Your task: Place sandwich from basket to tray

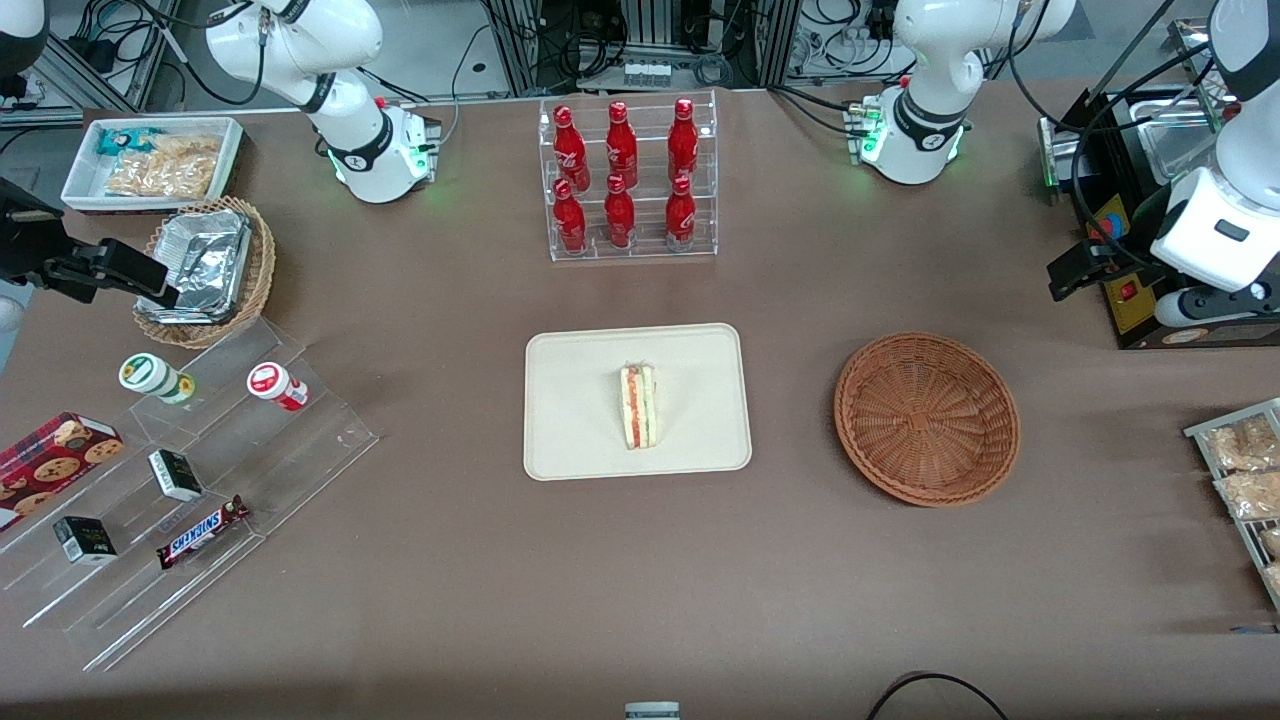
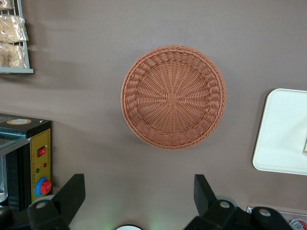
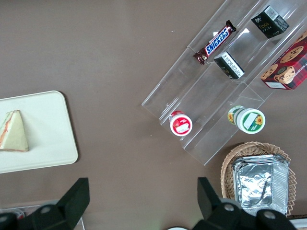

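The sandwich (image 1: pixel 638 405) lies on the cream tray (image 1: pixel 570 400) in the middle of the table, its red and green filling edge showing. It also shows in the right wrist view (image 3: pixel 13 132) on the tray (image 3: pixel 48 124). The reddish-brown basket (image 1: pixel 927 417) stands empty beside the tray, toward the working arm's end. The left wrist view looks straight down on the basket (image 2: pixel 173 97) and a corner of the tray (image 2: pixel 283 134). My left gripper (image 1: pixel 1072 272) hangs high above the table, farther from the front camera than the basket. It is open and empty (image 2: pixel 138 191).
A clear rack of red bottles (image 1: pixel 628 180) stands farther back than the tray. A black machine with a red button (image 1: pixel 1130 290) sits close under my gripper. A rack of snack packets (image 1: pixel 1240 470) lies nearby. A stepped acrylic shelf (image 1: pixel 180 470) and a foil-filled tan basket (image 1: pixel 205 270) are toward the parked arm's end.
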You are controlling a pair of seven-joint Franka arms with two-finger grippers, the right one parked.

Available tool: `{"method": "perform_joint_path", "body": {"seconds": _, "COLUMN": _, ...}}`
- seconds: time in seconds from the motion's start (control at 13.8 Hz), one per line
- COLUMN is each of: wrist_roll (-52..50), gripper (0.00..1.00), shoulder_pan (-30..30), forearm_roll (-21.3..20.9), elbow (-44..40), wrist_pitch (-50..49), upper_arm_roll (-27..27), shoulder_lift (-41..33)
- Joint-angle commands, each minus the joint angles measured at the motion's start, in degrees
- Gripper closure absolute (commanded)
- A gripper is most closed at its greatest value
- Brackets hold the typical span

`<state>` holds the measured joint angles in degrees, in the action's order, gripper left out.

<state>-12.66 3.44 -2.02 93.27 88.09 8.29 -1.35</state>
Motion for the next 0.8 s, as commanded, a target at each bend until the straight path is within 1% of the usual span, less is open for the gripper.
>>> {"method": "perform_joint_path", "body": {"seconds": 0.0, "wrist_roll": 0.53, "gripper": 0.0, "shoulder_pan": -1.24, "forearm_roll": 0.17, "elbow": -2.21, "wrist_pitch": -0.29, "upper_arm_roll": -0.2, "shoulder_lift": 0.74}}
{"method": "perform_joint_path", "body": {"seconds": 0.15, "wrist_roll": 1.06, "gripper": 0.0, "shoulder_pan": -1.24, "forearm_roll": 0.18, "elbow": -3.53, "wrist_pitch": -0.46, "upper_arm_roll": -0.2, "shoulder_lift": 1.53}}
{"method": "perform_joint_path", "body": {"seconds": 0.36, "wrist_roll": 1.15, "gripper": 0.0, "shoulder_pan": -1.15, "forearm_roll": -0.09, "elbow": -3.53, "wrist_pitch": -1.08, "upper_arm_roll": -1.25, "shoulder_lift": 0.91}}
{"method": "perform_joint_path", "body": {"seconds": 0.73, "wrist_roll": 1.06, "gripper": 0.0, "shoulder_pan": -0.72, "forearm_roll": 0.62, "elbow": -3.53, "wrist_pitch": -2.04, "upper_arm_roll": -1.34, "shoulder_lift": 0.39}}
